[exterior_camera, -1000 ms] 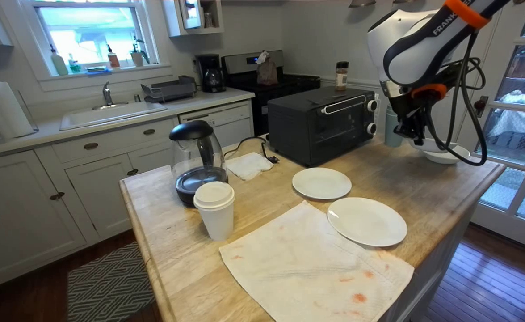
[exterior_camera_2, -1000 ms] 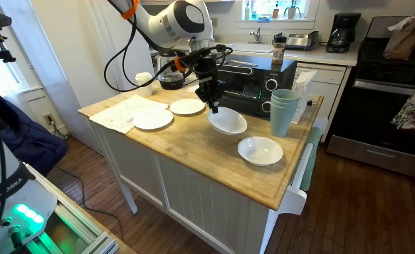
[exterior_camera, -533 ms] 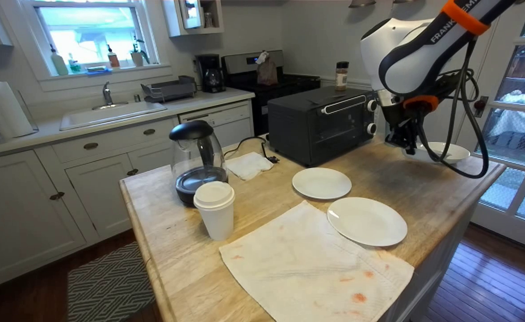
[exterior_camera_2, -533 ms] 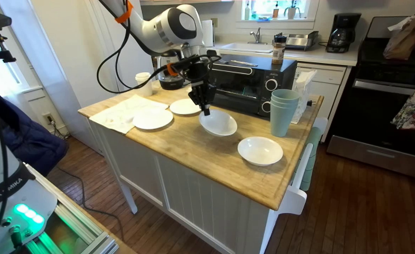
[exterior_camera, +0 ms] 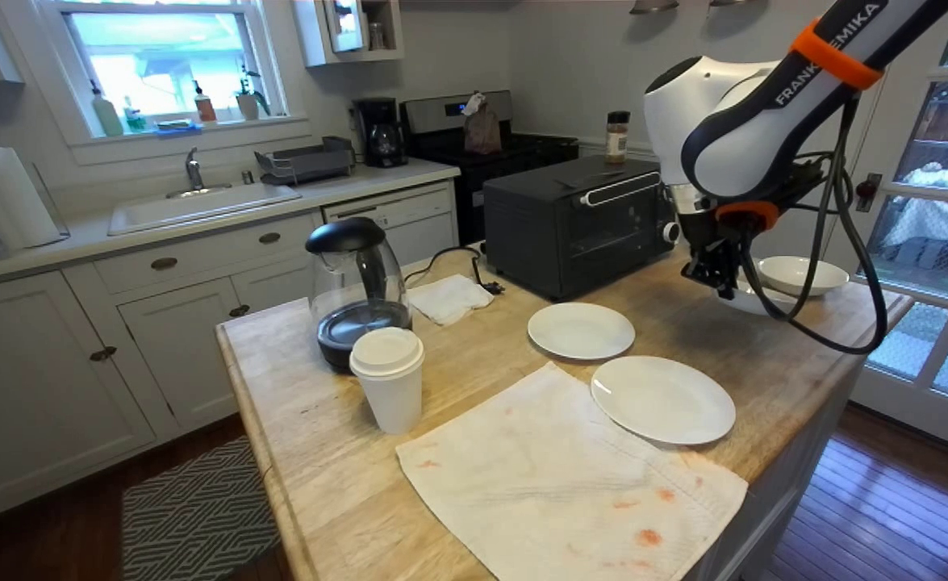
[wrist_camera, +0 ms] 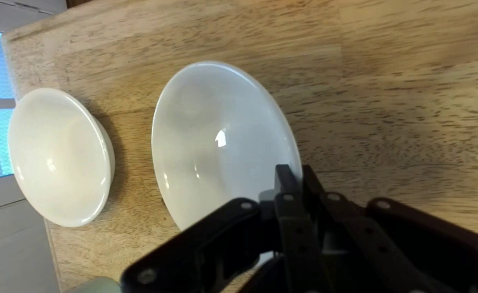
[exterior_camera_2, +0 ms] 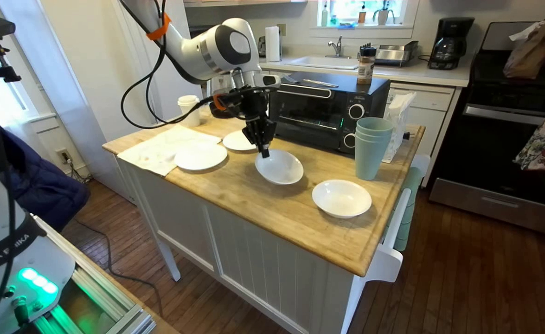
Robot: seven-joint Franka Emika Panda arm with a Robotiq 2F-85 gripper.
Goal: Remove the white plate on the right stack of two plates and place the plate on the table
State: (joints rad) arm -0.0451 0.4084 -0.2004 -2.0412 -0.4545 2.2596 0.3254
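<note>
white plate (wrist_camera: 218, 138) — tilted, sloping down from hand (wrist_camera: 299, 175) | hand — clamped on its rim

In ext. view: high, nr pale butcher-block desk (exterior_camera: 474, 363), facing black stove (exterior_camera: 534, 147). In ext. view: farther back, facing black boxy oven (exterior_camera_2: 321, 110). Both incl. desk. Wrist cam: close, dn past black fingers (wrist_camera: 285, 179).

In wrist view, gripper (wrist_camera: 298, 175) hides pt of white plate (wrist_camera: 218, 142); pale green cup (wrist_camera: 95, 286) cut off at btm. In an exterior view, arm (exterior_camera: 744, 149) covers 1 of 2 knobs (exterior_camera: 670, 232) on oven (exterior_camera: 578, 226). We can't tell if plate touches table (exterior_camera_2: 235, 190); jar label (exterior_camera_2: 365, 70) too small to read.
</note>
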